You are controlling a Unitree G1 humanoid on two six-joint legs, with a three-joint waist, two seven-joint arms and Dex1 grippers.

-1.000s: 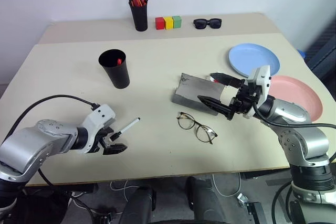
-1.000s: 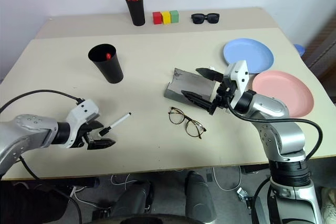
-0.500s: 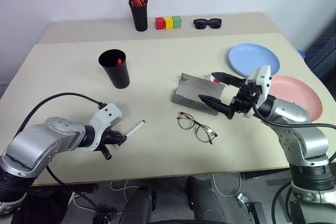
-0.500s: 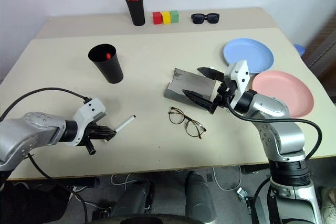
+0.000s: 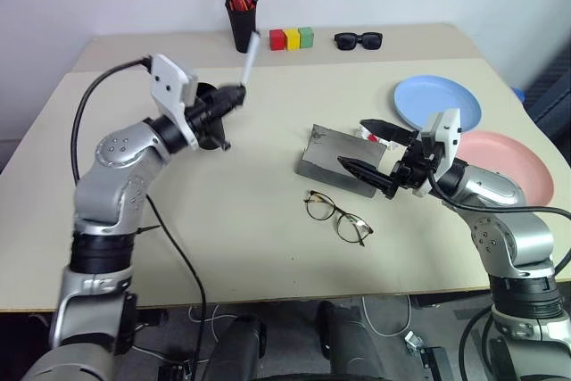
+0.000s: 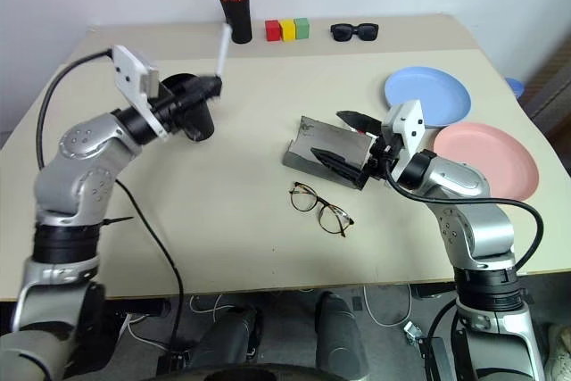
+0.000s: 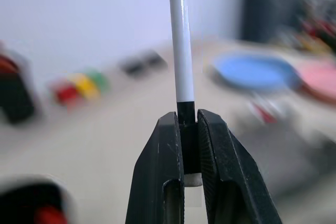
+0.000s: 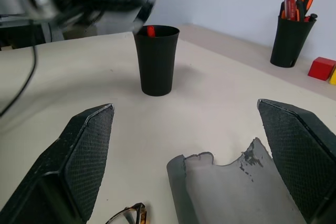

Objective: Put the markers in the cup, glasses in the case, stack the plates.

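1. The left gripper [image 7: 188,124] is clamping the black cap end of the white marker [image 5: 249,57], with the white barrel sticking out past the fingertips, above the black cup [image 8: 156,59] and leaning beyond its rim.
2. The red marker [image 8: 150,30] is already standing inside the cup, its tip showing at the rim.
3. The risk here, as a judgement: the marker is being held only by its cap end, so if the long barrel is not tipped down toward the mouth of the cup, it could land on the rim and roll off across the table [image 5: 268,220].
4. A second risk: the gripper is sitting just beside the cup and partly in front of it, so a careless swing could knock the light cup over and spill the red marker.
5. The right gripper [image 5: 373,150] is hanging with its jaws spread wide and holding nothing, just beside the open grey glasses case [image 5: 332,155] on the side away from the cup.
6. The wire-rim glasses [image 5: 337,217] are lying on the table next to the case, nearer the robot, well apart from the cup.
7. The light blue plate [image 5: 438,102] and the pink plate [image 5: 511,162] are lying side by side beyond the case from the cup, not yet stacked.
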